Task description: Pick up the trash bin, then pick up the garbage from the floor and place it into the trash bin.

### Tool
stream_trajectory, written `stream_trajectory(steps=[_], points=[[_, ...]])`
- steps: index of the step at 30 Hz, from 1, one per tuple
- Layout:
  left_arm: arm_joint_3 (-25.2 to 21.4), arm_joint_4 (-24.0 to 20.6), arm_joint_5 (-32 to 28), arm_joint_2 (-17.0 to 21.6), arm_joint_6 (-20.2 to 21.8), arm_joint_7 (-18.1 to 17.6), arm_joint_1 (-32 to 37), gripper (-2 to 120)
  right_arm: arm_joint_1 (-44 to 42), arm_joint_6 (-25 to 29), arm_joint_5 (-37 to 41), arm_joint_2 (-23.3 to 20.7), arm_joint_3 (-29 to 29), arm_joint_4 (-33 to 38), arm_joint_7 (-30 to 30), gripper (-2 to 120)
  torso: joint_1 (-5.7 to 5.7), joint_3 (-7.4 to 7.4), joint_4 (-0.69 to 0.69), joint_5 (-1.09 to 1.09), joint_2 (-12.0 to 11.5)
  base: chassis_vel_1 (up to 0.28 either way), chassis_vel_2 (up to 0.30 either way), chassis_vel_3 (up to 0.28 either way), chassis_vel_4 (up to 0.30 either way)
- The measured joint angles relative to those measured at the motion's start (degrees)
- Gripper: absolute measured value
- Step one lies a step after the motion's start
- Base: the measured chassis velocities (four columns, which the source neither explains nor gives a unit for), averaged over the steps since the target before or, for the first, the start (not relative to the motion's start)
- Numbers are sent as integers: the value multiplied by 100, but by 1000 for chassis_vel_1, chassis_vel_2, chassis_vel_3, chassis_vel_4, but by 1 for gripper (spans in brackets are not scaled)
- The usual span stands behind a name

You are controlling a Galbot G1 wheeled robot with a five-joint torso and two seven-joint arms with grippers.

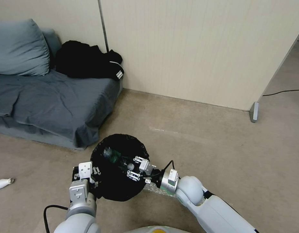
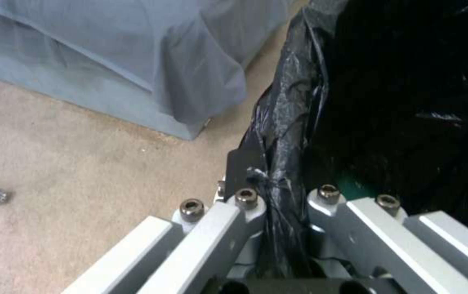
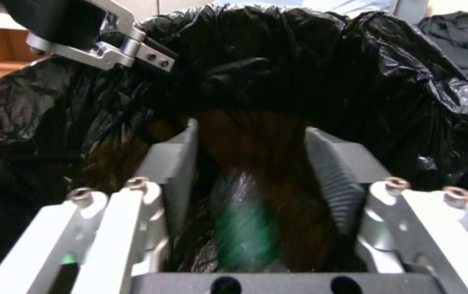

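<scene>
Head view puts the right gripper (image 1: 134, 168) over the open mouth of the trash bin (image 1: 118, 186), near the rim on the robot's right side, reaching in from that arm. Its fingers (image 3: 335, 171) are spread wide with nothing pressed between them; in the right wrist view a clear bottle with a green label (image 3: 245, 232) shows blurred just below the gap, apparently loose and on its way down into the bag, which would explain why the gripper sits above the opening and not lower inside it.

Across the rim, the left gripper (image 2: 277, 200) is clenched on the black bag (image 2: 288, 122) where it folds over the bin's edge, the plastic bunched tight between the two fingers (image 2: 245, 163). That pinch looks like the way the bin is carried and kept steady with its mouth up under the other arm. More green-labelled litter (image 1: 112, 155) lies inside already.

Around the bin is the carpet floor (image 1: 204, 152), with the corner of a low grey sofa (image 1: 59, 103) close behind the far rim. One more bottle (image 1: 2, 183) lies on the floor well apart to the robot's left, so the job looks unfinished
</scene>
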Motion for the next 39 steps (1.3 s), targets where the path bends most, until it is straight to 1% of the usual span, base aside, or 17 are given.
stream_trajectory(steps=[1,2,5,7,8,10,12,15,18,19,20,23,24,27,32,34,39], points=[[-4,0,-1,1,0,1,-12,1,-12,0,0,-21,13,24,-1,59,0,0,0,0,0,0,0,0,0],[-4,0,-1,1,0,1,-12,1,-12,0,0,-21,13,24,-1,59,0,0,0,0,0,0,0,0,0],[-34,19,15,5,-31,21,-28,1,-88,0,-1,-140,74,213,-3,74,0,0,0,0,0,0,0,0,0],[-45,30,28,8,-38,21,-33,1,-116,0,-1,-182,96,288,-3,77,0,0,0,0,0,0,0,0,0],[-72,54,58,12,-47,18,-54,1,-172,-1,-1,-265,139,432,-3,84,0,0,0,0,0,0,0,0,0],[-89,70,69,18,-52,18,-70,1,-220,-1,-1,-329,179,558,1,88,0,0,1,0,0,0,0,0,0],[-114,96,73,42,-63,34,-83,1,-354,-13,-1,-495,309,905,52,96,0,0,1,1,0,0,0,0,0],[-133,119,74,72,-80,59,-105,1,-527,-42,0,-638,465,1232,155,99,0,0,0,-1,0,0,0,0,0],[-181,144,62,113,-102,59,-145,1,-1019,-58,-36,-730,1007,1898,390,100,0,0,0,0,0,0,0,0,0],[-181,144,62,113,-102,59,-145,1,-1019,-58,-36,-730,1007,1898,390,100,0,0,0,0,0,0,0,0,0],[-196,150,55,129,-115,56,-147,1,-1305,-61,-67,-708,1280,2226,516,100,0,0,1,0,0,0,0,0,0],[-217,153,37,174,-144,53,-137,1,-1936,-62,-268,-409,1951,2823,829,100,0,0,0,0,0,0,0,0,0],[-217,153,37,174,-144,53,-137,1,-1936,-62,-268,-409,1951,2823,829,100,0,0,0,0,0,0,0,0,0],[-238,154,-18,224,-181,42,-141,1,-2759,-70,-750,279,2620,3395,1488,100,-1,0,0,0,0,0,0,0,0],[-236,146,-37,245,-182,37,-143,1,-3290,-83,-1006,685,2839,3495,1867,100,0,0,0,-1,0,0,0,0,0],[-231,112,-69,236,-174,30,-115,1,-3505,-48,-1165,905,2917,3395,1981,100,-1,0,0,-1,0,0,0,0,0],[-242,33,-102,218,-161,15,-46,1,-3619,45,-1248,1145,2922,3151,2172,100,0,0,0,-1,0,0,0,0,0]])
